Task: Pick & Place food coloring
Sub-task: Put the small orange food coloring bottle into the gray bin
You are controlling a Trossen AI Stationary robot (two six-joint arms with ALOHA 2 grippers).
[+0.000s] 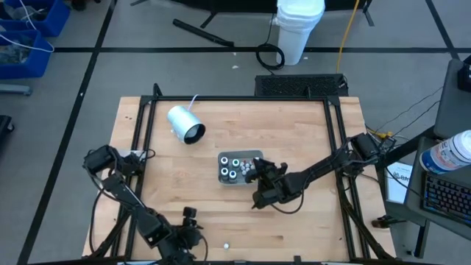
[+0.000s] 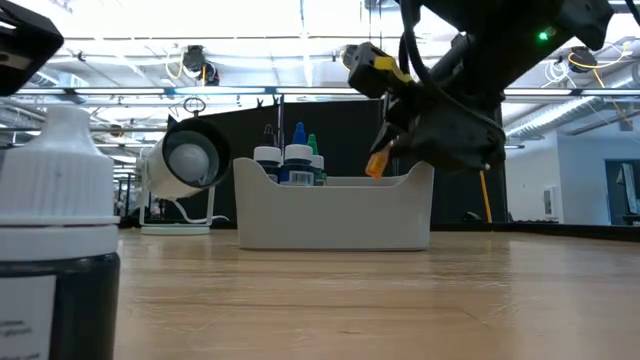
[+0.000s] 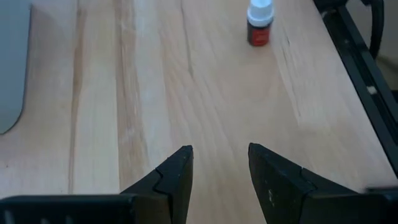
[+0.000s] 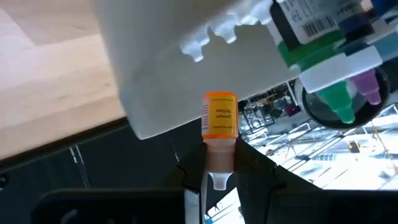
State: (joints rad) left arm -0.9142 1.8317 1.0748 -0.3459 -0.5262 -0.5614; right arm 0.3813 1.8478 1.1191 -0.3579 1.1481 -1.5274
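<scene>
A grey tray (image 1: 239, 168) at mid-table holds several food coloring bottles (image 2: 290, 165), upright on their bases. My right gripper (image 1: 259, 175) is at the tray's right wall, shut on an orange-labelled bottle (image 4: 219, 118). One more bottle, white-capped with a dark body (image 3: 259, 25), stands upright on the wood near the front edge (image 1: 227, 245). My left gripper (image 3: 221, 168) is open low over the table at the front left (image 1: 199, 235). It points toward that bottle from some way off and has nothing between its fingers. My right gripper pinches the orange bottle's pale cap end (image 4: 219, 158) between its two fingers. The orange body (image 2: 377, 163) sticks out past the fingertips, in line with them. The bottle is lifted clear, tilted, beside the upper edge of the tray's right wall (image 2: 420, 180).
A white-and-grey cylinder (image 1: 185, 124) with a cord lies on the table's far left. Black frame rails (image 1: 335, 140) run along the table's edges. Bare wood lies between the tray and the front edge.
</scene>
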